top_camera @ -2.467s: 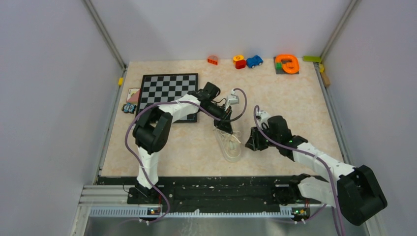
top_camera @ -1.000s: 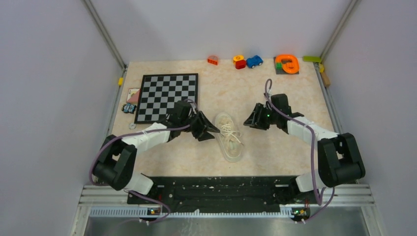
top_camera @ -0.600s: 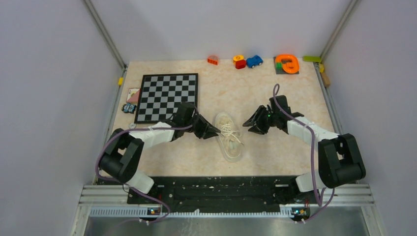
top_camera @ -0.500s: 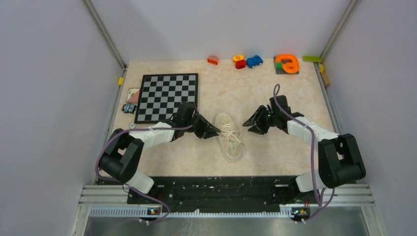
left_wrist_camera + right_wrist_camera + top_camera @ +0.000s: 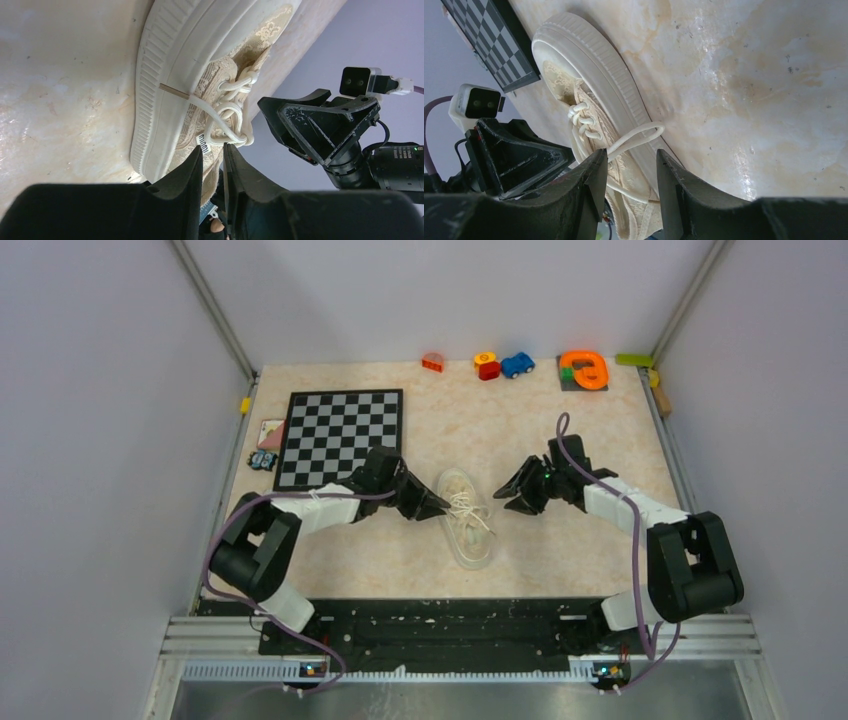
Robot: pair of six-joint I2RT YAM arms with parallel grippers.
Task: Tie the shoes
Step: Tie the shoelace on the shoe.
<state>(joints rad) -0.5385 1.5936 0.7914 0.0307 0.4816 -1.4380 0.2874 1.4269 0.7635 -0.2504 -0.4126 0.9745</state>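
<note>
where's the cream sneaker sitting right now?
Top view: the cream low-top canvas sneaker lies mid-table between the left pincer and the right pincer, just off the near-right corner of the black-and-white chessboard.

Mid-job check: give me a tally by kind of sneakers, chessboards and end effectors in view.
Sneaker: 1
Chessboard: 1
End effectors: 2, left end effector and right end effector
Total: 4

Beige marbled table with chessboard, cream sneaker, small toys along far edge
</note>
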